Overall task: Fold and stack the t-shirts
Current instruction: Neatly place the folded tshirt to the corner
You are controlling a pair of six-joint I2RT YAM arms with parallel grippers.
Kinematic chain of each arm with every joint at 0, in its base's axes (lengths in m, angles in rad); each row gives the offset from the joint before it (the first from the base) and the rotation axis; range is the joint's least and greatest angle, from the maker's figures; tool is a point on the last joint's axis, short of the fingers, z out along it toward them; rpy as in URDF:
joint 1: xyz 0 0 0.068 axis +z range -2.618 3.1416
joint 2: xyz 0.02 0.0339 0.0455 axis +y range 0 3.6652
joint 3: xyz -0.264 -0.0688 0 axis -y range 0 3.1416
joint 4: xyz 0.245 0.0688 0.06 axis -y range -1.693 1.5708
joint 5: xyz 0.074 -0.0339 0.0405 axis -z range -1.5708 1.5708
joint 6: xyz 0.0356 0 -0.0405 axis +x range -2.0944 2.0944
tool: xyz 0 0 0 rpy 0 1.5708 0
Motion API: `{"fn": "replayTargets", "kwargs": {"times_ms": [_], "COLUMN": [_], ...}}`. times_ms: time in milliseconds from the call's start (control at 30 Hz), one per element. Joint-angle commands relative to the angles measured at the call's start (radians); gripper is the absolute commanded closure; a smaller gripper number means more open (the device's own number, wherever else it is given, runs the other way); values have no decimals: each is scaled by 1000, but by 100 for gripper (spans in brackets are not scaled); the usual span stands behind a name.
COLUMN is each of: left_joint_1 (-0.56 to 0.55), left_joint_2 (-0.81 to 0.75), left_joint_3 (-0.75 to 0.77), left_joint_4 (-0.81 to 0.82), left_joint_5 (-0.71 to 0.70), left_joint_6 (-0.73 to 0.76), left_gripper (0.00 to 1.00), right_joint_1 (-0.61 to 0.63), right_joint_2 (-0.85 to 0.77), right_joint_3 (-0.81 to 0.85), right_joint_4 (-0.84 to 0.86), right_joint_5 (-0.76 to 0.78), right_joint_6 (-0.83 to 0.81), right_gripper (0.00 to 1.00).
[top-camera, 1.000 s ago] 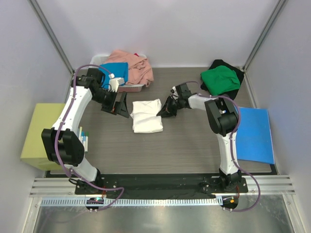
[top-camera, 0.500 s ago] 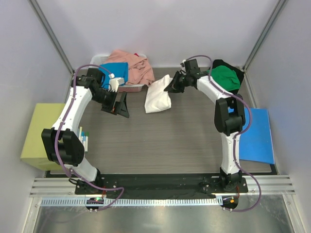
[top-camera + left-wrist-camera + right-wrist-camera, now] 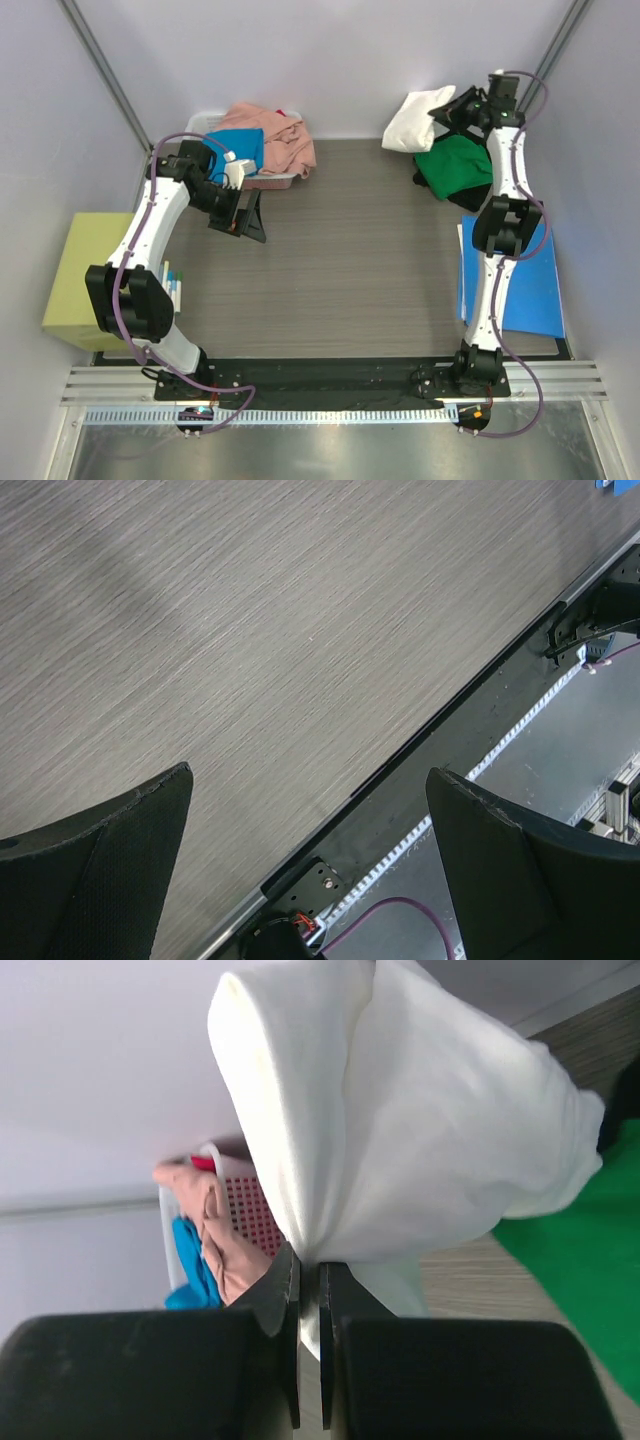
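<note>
**White t-shirt held up over the far right corner**

The grey wood-grain counter (image 3: 350,280) lies under both arms. A flat blue folder (image 3: 530,285) lies at its right edge, and a yellow-green box (image 3: 80,270) stands off its left side. At the far left, a white basket (image 3: 203,123) holds a crumpled salmon pink t-shirt (image 3: 278,135) and a bright blue t-shirt (image 3: 243,148). At the far right, the green t-shirt (image 3: 455,165) lies folded on top of the black t-shirt (image 3: 478,192).

The white t-shirt (image 3: 420,1130) hangs folded in the air, just left of and above that pile. The right hand (image 3: 310,1260) is clamped tight on a pinch of its cloth. The left hand (image 3: 308,780) hovers above the bare counter near the basket, spread wide and holding nothing.
</note>
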Motion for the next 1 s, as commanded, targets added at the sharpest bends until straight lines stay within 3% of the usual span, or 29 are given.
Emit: {"fn": "replayTargets", "kwargs": {"times_ms": [0, 200, 400, 533, 633, 967], "left_joint_1": [8, 8, 6, 6, 8, 8], "left_joint_2": [-40, -23, -20, -18, -18, -8], "left_joint_3": [7, 7, 24, 23, 23, 15], "left_joint_4": [6, 6, 6, 2, -3, 5], "left_joint_5": [13, 27, 25, 16, 13, 27], "left_joint_6": [-6, -4, -7, -4, -3, -4], "left_gripper": [0, 0, 0, 0, 0, 0], "right_joint_1": [-77, -157, -174, -203, -228, -226], "right_joint_2": [-55, -207, -152, -106, -114, -269], "right_joint_3": [-48, -347, -262, -110, -108, -568], "right_joint_4": [63, 140, 123, 105, 85, 92], "right_joint_5": [-57, 5, -3, 17, 10, 97], "right_joint_6": [78, 40, 75, 118, 127, 20], "right_gripper": [99, 99, 99, 99, 99, 99]}}
